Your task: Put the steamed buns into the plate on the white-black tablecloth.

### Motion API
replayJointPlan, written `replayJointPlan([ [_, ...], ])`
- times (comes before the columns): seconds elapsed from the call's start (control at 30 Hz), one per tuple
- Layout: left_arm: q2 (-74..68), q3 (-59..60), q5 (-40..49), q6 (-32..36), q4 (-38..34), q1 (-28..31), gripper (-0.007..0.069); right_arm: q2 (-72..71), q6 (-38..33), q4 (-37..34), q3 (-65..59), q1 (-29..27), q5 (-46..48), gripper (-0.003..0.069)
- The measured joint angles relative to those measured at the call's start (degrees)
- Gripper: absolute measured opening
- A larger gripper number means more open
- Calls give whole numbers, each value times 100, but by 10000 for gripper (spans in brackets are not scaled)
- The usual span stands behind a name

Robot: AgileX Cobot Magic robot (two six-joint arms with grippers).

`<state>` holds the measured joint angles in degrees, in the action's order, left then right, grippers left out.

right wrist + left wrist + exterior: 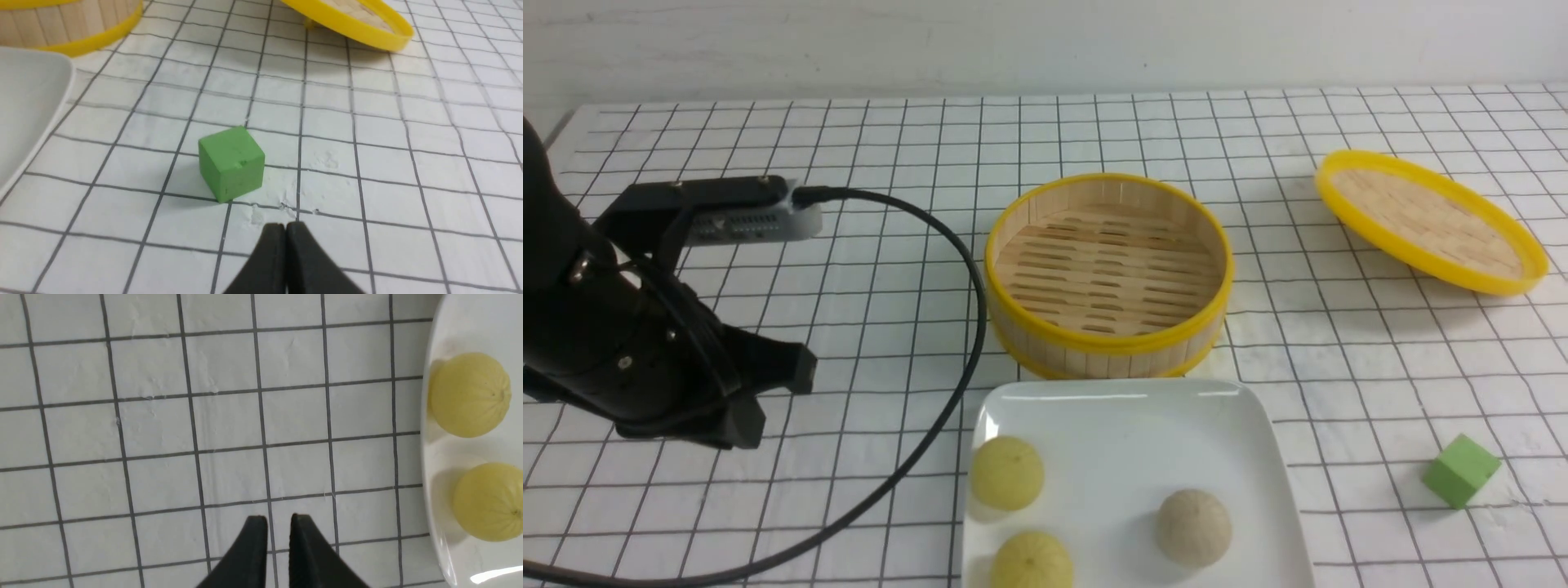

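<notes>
Bare tablecloth (pixel 866 269) left of plate (pixel 1127 416)

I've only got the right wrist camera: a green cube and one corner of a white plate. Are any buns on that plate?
Observer: Yes, all three steamed buns sit on the plate: two pale yellow ones and a beige-grey one.
Operator: Anything left in the steamer?
Observer: No, the steamer shows only its bare slatted floor.
Operator: Where's the left pincer?
Observer: The left pincer hangs over the tablecloth beside the plate, closed to a thin gap, holding nothing.
</notes>
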<state>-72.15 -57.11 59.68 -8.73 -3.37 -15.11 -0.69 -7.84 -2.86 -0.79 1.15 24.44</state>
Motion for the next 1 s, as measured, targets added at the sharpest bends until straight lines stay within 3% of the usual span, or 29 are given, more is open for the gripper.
replayJointPlan([
  [0.17, 381, 0, 344, 0, 18, 0, 95, 0, 0, 34, 0, -6, -11, 20],
  [0.37, 1287, 0, 930, 95, 41, 0, 4, 0, 0, 40, 0, -6, -12, 27],
  [0.57, 2288, 0, 1123, 474, 61, 0, 2, 0, 0, 45, 0, -6, -12, 37],
  [1.0, 3568, 245, 1123, 544, 43, 0, 2, 0, 0, 45, 0, -6, -24, 48],
])
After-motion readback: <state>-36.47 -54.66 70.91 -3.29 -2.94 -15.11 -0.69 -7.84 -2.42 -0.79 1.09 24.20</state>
